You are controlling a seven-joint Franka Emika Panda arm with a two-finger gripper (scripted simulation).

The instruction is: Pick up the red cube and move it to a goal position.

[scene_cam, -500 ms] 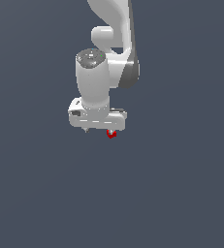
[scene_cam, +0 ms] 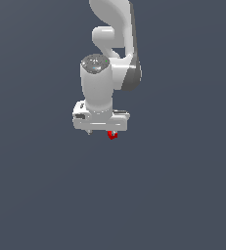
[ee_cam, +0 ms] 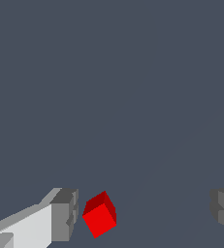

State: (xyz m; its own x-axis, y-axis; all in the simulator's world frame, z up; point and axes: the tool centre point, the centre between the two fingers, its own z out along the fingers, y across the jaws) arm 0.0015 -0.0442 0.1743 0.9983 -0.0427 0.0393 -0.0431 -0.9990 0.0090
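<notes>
- The red cube was a very small block with flat, plain sides, much smaller than the white gripper.
- It looked hard and stiff, so a squeeze would probably not squash it.
- Being so small, it was likely very light and easy to lift.
- Its smooth sides might be a bit slippery, so it could slide or twist if pinched on a corner.
- The best place to hold it seemed to be two flat sides that face away from each other.
- In the wrist view the cube sat turned at an angle, so its corners pointed towards the fingers.
- The claw was spread wide, with nothing pinched in it.
- The cube lay between the two fingers, just beside one of them and well apart from the other.
- In the exterior view the cube peeked out under the gripper, and only part of it was hidden.
- The fingers were hard to make out in that view.
- One finger was cut off at the edge of the wrist view.
- No goal spot could be seen anywhere.
- It was hard to tell if the near finger touched the cube.
</notes>
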